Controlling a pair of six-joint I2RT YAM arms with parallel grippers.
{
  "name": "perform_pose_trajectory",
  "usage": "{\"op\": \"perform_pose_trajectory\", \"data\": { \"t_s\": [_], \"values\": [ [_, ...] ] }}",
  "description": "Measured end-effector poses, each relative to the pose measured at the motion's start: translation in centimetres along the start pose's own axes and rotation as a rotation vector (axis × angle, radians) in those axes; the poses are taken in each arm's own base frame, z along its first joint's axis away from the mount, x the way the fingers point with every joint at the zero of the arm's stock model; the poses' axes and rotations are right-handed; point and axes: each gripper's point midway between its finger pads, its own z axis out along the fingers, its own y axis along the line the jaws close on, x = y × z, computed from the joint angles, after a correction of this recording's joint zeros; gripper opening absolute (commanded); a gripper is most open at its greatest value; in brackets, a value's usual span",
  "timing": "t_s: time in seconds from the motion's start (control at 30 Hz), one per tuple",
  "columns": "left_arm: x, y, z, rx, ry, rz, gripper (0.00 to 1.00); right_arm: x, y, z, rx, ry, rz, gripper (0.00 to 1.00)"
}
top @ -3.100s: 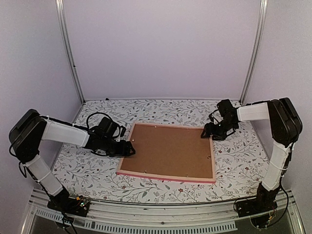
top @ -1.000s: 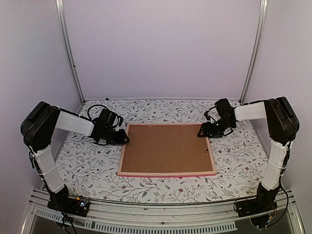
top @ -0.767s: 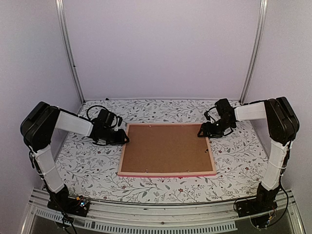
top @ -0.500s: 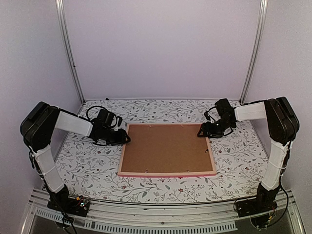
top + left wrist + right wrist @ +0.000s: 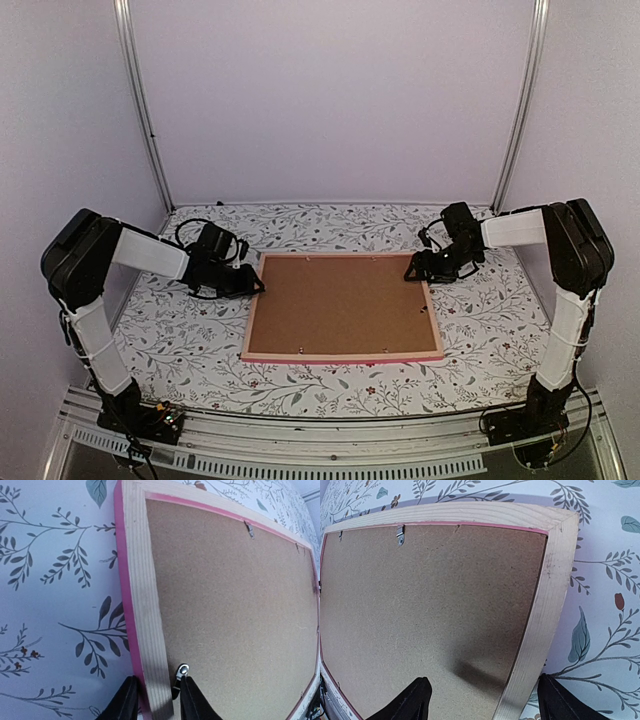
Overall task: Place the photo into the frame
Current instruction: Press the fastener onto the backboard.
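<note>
The frame [image 5: 340,356] lies face down on the flowered tablecloth, its pink-edged wooden rails around a brown backing board [image 5: 340,300]. The photo is hidden. My left gripper [image 5: 252,285] is at the far end of the left rail. In the left wrist view the left gripper [image 5: 156,682] pinches that rail [image 5: 145,605]: one finger on the pink outer edge, the other against a small metal tab [image 5: 182,671] on the board. My right gripper [image 5: 415,272] is at the far right corner. In the right wrist view the right gripper [image 5: 482,680] stands wide open astride the right rail [image 5: 545,605].
Small metal tabs [image 5: 400,534] sit along the inner edges of the board. Metal posts [image 5: 140,100] stand at the back corners, with plain walls behind. The table's near edge carries a metal rail [image 5: 320,440] with both arm bases.
About three seconds back the frame lay skewed and nearer; it now sits square and farther back, the left gripper with it. Over the last second nothing has visibly shifted.
</note>
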Motion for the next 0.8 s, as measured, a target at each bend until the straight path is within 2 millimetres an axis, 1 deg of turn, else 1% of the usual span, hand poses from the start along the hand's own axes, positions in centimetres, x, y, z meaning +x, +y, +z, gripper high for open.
{"op": "perform_pose_trajectory", "data": {
  "t_s": [0.43,0.63,0.8],
  "values": [
    [0.0,0.3,-0.1,-0.034,-0.01,0.015,0.27,0.0,0.0,0.0,-0.001,0.0,0.0,0.77],
    [1.0,0.6,-0.7,-0.046,-0.005,-0.001,0.3,0.0,0.0,0.0,-0.003,0.001,0.0,0.78],
    [1.3,0.7,-0.9,-0.052,-0.004,-0.008,0.29,0.0,0.1,0.0,-0.004,0.001,0.0,0.78]
  ]
}}
